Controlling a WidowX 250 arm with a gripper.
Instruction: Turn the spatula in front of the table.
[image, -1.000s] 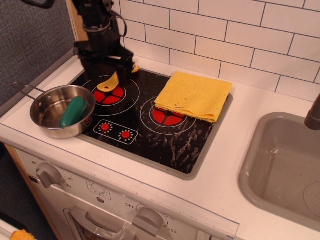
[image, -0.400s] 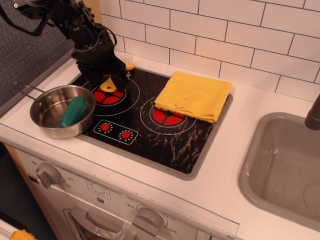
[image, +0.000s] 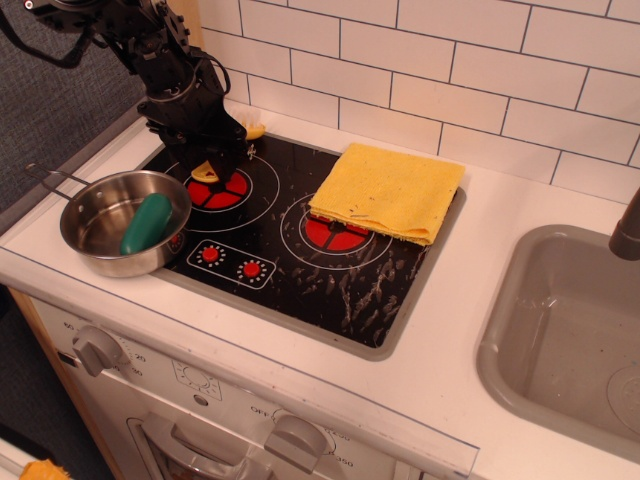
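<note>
The yellow spatula (image: 205, 172) lies on the back left burner of the black hob (image: 330, 285). Only its two ends show, one at the burner ring and one near the hob's back edge. My dark gripper (image: 228, 158) comes down from the upper left onto the spatula's middle, and its fingers look shut on it. The white table (image: 480, 235) carries the hob and the sink.
A steel pan (image: 95, 215) holding a green oblong object (image: 147, 222) stands at the front left of the hob. A folded yellow cloth (image: 388, 190) covers the back right burner. A grey sink (image: 570, 330) is at the right. Grey knobs (image: 97, 348) line the front. A tiled wall stands behind.
The arm has tilted from upright to leaning in from the upper left. The gripper has lowered onto the spatula, and the spatula has shifted slightly left.
</note>
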